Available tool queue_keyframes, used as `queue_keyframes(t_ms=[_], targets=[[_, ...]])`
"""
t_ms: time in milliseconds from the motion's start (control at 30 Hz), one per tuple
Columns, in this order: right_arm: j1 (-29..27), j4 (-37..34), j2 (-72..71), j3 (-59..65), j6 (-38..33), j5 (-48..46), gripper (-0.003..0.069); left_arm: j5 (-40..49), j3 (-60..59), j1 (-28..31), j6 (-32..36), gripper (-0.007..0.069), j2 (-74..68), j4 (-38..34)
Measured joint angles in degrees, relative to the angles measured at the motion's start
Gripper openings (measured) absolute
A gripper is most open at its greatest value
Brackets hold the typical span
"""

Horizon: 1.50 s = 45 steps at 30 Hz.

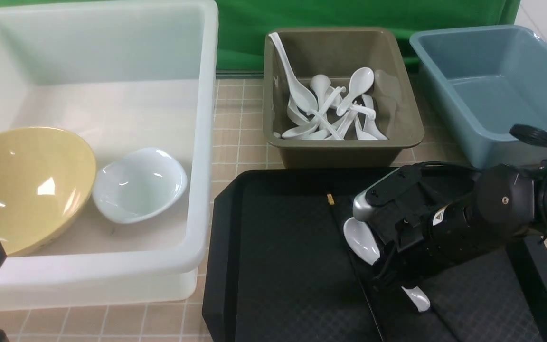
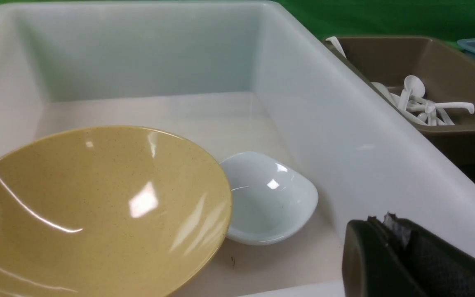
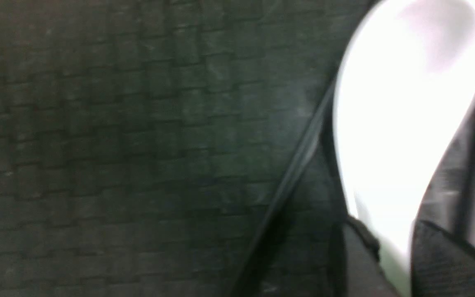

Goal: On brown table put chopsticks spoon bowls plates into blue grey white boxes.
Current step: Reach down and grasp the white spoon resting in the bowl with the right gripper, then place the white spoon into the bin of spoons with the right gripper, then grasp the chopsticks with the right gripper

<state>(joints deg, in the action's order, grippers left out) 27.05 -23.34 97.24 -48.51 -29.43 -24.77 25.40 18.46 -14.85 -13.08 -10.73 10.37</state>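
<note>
My right gripper [image 1: 393, 273] is low over the black tray, its fingers closed on the handle of a white spoon [image 1: 362, 240] whose scoop sticks out to the left; in the right wrist view the spoon [image 3: 402, 107] runs down between the two fingers [image 3: 359, 255]. Thin black chopsticks with a gold band [image 1: 330, 198] lie on the tray beside it. The yellow bowl [image 1: 22, 185] and small white bowl [image 1: 138, 185] sit in the white box [image 1: 204, 142]. My left gripper [image 2: 386, 225] is shut and empty at that box's near rim. No plates are in view.
The olive-grey box [image 1: 340, 152] holds several white spoons. The blue box [image 1: 492, 80] stands at the back right with nothing visible inside. The black octagonal tray [image 1: 278, 266] fills the front middle of the brown table [image 1: 240, 142]. A green backdrop rises behind.
</note>
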Motion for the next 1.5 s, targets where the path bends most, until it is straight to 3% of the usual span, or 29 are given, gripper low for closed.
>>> queue_keyframes(t_ms=[200, 333, 567, 667, 767, 867, 967, 1100, 1167, 1233, 1333, 1367, 1400, 1500], targets=[[0.0, 0.2, -4.5, -5.5, -0.5, -9.5, 0.0197, 0.0, 0.0, 0.0, 0.0, 0.0001, 0.0, 0.1], [0.0, 0.2, -7.5, -10.9, -2.6, -6.3, 0.0197, 0.0, 0.0, 0.0, 0.0, 0.0001, 0.0, 0.1], [0.0, -0.2, -0.9, -21.0, -5.1, 25.6, 0.0197, 0.0, 0.0, 0.0, 0.0, 0.0001, 0.0, 0.1], [0.0, -0.4, 7.1, -28.5, -6.0, 31.2, 0.0197, 0.0, 0.0, 0.0, 0.0, 0.0001, 0.0, 0.1], [-0.2, -0.4, 11.6, -32.4, -6.8, 30.6, 0.0222, 0.0, 0.0, 0.0, 0.0, 0.0001, 0.0, 0.1], [-2.2, -0.4, 15.3, -36.4, -7.0, 25.5, 0.0359, 0.0, 0.0, 0.0, 0.0, 0.0001, 0.0, 0.1], [-5.0, -0.4, 14.2, -37.1, -9.4, 20.5, 0.0449, 0.0, 0.0, 0.0, 0.0, 0.0001, 0.0, 0.1], [-11.2, -0.2, 9.4, -37.2, -12.6, 13.1, 0.0477, 0.0, 0.0, 0.0, 0.0, 0.0001, 0.0, 0.1], [-14.0, -0.2, 7.7, -37.3, -12.7, 11.5, 0.0468, 0.0, 0.0, 0.0, 0.0, 0.0001, 0.0, 0.1], [-21.1, -0.2, 4.8, -37.6, -12.4, 10.3, 0.0412, 0.0, -0.1, 0.0, 0.1, 0.0001, 0.0, 0.1], [-30.1, -0.2, 4.4, -37.7, -9.1, 10.2, 0.0293, 0.0, -0.1, 0.0, 0.1, 0.0001, 0.0, 0.1], [-30.6, -0.2, 4.4, -37.7, -9.1, 10.2, 0.0273, 0.0, -0.1, 0.0, 0.1, 0.0001, 0.0, 0.1], [-34.4, -0.1, 5.6, -37.7, -7.2, 10.2, 0.0197, 0.0, -0.1, 0.0, 0.2, 0.0001, 0.0, 0.1], [-37.9, -0.1, 7.6, -37.7, -6.3, 10.4, 0.0110, -0.1, -0.1, 0.0, 0.2, 0.0001, 0.0, 0.2]])
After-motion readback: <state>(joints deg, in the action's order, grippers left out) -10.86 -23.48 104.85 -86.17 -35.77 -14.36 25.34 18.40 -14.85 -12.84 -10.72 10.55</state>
